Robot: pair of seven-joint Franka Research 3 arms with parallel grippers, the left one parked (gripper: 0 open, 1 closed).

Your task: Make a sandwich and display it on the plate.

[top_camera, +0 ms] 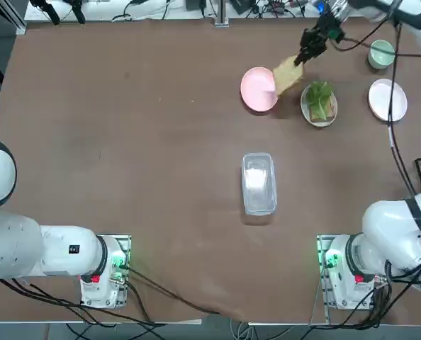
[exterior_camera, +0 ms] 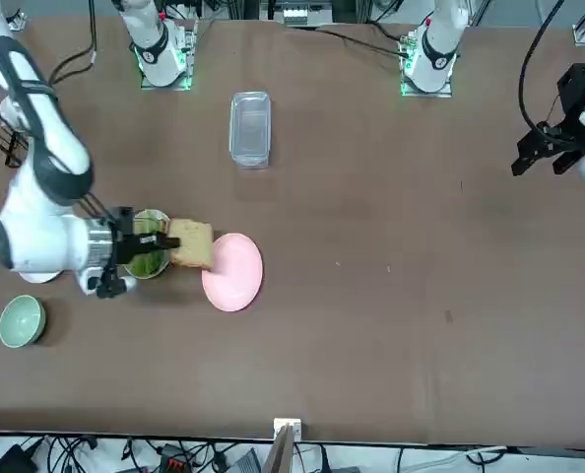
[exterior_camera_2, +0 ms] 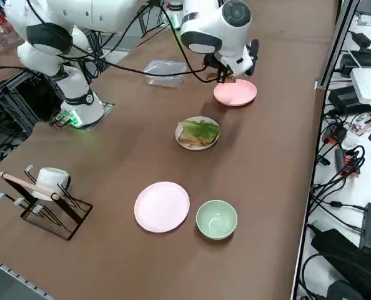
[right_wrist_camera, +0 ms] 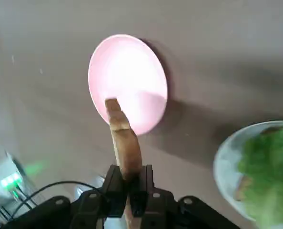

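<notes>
My right gripper (top_camera: 302, 58) is shut on a tan bread slice (top_camera: 287, 74), held on edge above the table between the pink plate (top_camera: 256, 91) and the white plate (top_camera: 308, 113). In the wrist view the slice (right_wrist_camera: 125, 140) sticks up from between the fingers (right_wrist_camera: 114, 183), over the near rim of the pink plate (right_wrist_camera: 127, 78). The white plate (exterior_camera_2: 184, 142) carries a second bread slice (exterior_camera_2: 193, 136) topped with green lettuce (exterior_camera_2: 203, 128). In the front view the gripper (exterior_camera: 162, 243) and its slice (exterior_camera: 192, 243) partly hide that plate (exterior_camera: 160, 215).
A clear lidded container (top_camera: 259, 183) lies mid-table. A second pink plate (exterior_camera_2: 162, 206) and a pale green cup (exterior_camera_2: 216, 219) sit at the table's right side. A wire rack with a white mug (exterior_camera_2: 47, 187) stands near the right arm's base.
</notes>
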